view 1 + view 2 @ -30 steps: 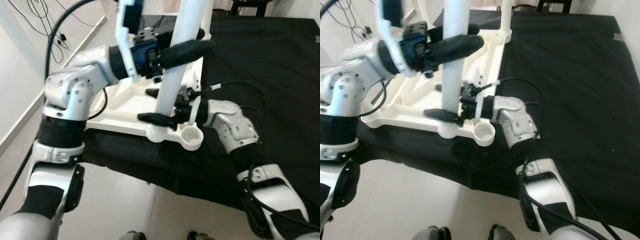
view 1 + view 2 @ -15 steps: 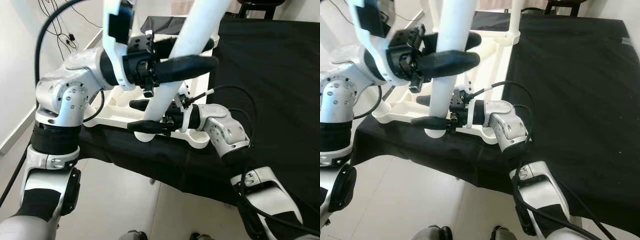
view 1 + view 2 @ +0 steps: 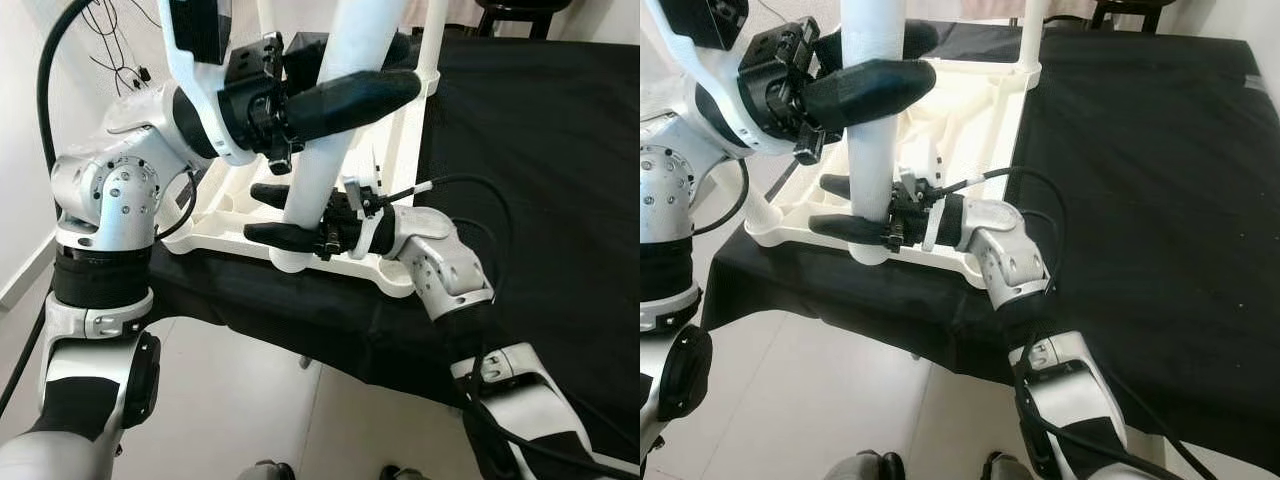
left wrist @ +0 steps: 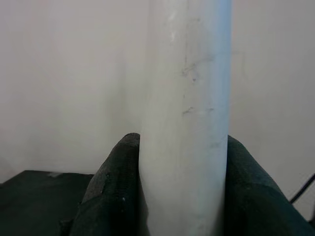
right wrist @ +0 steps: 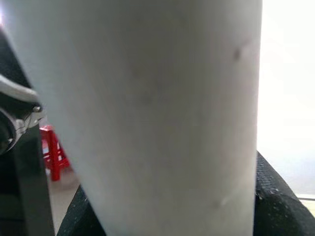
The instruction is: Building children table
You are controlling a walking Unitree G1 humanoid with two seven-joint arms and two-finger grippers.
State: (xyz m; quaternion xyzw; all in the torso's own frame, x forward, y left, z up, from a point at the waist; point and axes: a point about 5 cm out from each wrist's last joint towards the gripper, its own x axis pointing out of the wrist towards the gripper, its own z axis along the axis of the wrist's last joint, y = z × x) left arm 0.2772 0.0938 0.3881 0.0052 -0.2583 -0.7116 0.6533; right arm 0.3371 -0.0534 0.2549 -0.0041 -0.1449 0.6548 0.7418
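The white table leg [image 3: 330, 130] is being held upright in the centre-left of the head view, its foot hanging in the air above the near edge of the upturned white tabletop [image 3: 225, 225]. That tabletop is lying underside-up on the black cloth [image 3: 540, 150], which is filling the right half of the frame.

The left gripper [image 3: 340, 90] is clamping the leg high up, one black finger across its front and the other behind; the left wrist view is showing both fingers [image 4: 115, 191] pressed to the post's sides. The right gripper [image 3: 280, 215] is hugging the leg low down, just above its foot, fingers on either side of it.

Progress, as I'm reading it: this leg is still held in the air, not yet in its socket. Another white post [image 3: 432, 40] is already rising from the far corner at the top of the frame. The other corners already have their legs, and the table is still waiting to be turned upright.
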